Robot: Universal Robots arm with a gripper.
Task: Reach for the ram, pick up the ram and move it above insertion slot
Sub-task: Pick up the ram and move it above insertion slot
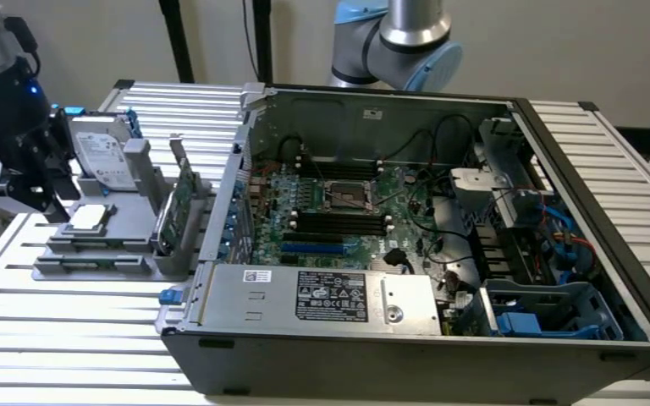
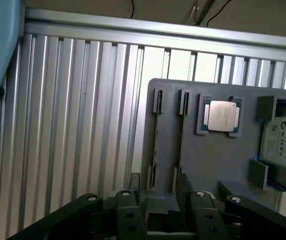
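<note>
We see the dark two-finger gripper (image 1: 34, 190) hovering over the flat grey plastic parts holder (image 1: 122, 244) at the exterior view's left, right beside the open black pc case (image 1: 415, 338). Jaws are partly open w/ nothing in them, and in the wrist view they straddle the holder's narrow slots. The thin green ram stick (image 1: 90, 264) sits edge-up in the holder's front slot afaict, untouched.
</note>
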